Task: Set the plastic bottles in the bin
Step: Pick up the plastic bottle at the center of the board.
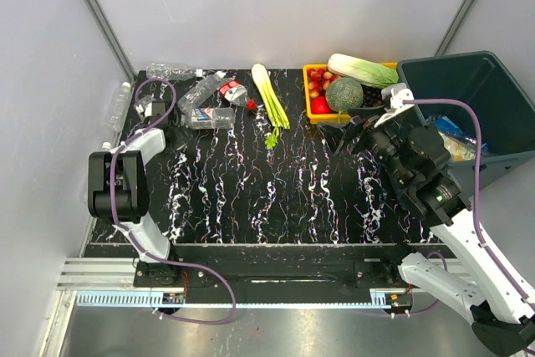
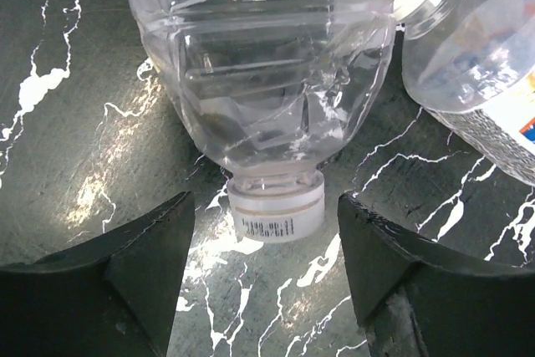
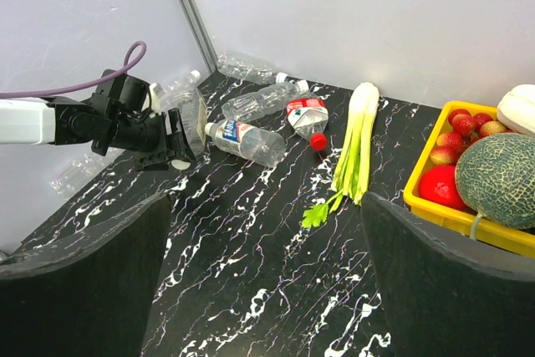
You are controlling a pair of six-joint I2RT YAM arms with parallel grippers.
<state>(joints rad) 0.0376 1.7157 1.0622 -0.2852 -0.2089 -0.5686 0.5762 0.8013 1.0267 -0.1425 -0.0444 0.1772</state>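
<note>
We take the celery [image 1: 269, 94] as our mark. Far to its left, near the edge of the table [image 1: 251, 206], the left gripper [image 2: 266, 236] stands open. Its dark fingers [image 2: 134, 273] flank the white cap [image 2: 274, 206] of a clear bottle [image 2: 267, 81] with a gap on each side, touching neither. That bottle's far end runs off the top of the wrist view, so its base is unseen.

Between it and the celery lies a blue-labelled bottle [image 1: 209, 117]. A crushed red-labelled bottle [image 1: 234, 92] lies just left of the celery, with a red cap [image 1: 251, 104] at its near end. We cannot tell whether the cap is screwed on.

Two more clear bottles [image 1: 205, 88] [image 1: 171, 70] lie further left and back, hard to separate from the glare. Another pale bottle [image 1: 119, 106] sits past the table edge, far left of the celery, its outline hazy against the wall.

To the right of the celery the right gripper [image 3: 263, 232] hangs with its jaws spread wide and nothing between them. The bin [image 1: 435, 89] stands far right of the celery, beyond the yellow tray [image 1: 308, 94]. The right arm hides part of the bin's near side, and the blue and orange shapes inside are too blocked to name.
</note>
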